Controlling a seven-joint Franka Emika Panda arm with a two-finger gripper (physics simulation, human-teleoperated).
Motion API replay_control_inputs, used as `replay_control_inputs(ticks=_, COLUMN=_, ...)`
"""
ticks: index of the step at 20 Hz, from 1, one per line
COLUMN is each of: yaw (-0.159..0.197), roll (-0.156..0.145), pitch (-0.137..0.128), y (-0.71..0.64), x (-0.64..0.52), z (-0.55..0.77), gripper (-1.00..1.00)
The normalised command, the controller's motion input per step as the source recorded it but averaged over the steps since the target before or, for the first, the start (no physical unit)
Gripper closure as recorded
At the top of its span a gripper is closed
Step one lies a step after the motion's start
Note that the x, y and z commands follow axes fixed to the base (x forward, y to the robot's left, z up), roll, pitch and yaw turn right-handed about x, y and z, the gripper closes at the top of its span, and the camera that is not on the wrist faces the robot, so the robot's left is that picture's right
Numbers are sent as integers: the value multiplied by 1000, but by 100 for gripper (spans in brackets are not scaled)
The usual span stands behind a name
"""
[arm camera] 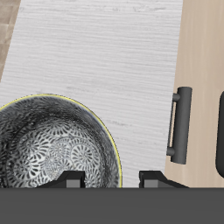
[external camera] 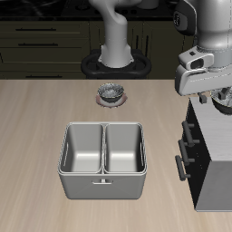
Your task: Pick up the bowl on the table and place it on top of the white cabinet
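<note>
Exterior view: the gripper [external camera: 216, 91] hangs over the white cabinet [external camera: 216, 136], at three o'clock from the steel double basin [external camera: 102, 159], with its fingers open around the bowl's rim. A second grey bowl [external camera: 111, 91] sits on the table [external camera: 36, 118] at the basin's twelve o'clock. Wrist view: the bowl's rim is between the open fingers over the cabinet's pale top [arm camera: 96, 52], near the edge with the bar handle [arm camera: 178, 122].
</note>
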Motion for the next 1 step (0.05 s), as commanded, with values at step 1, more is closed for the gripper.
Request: replay_control_inputs(ticks=1, yaw=-36, roll=3, pitch=20, y=-52, x=-2, z=5, gripper=-100)
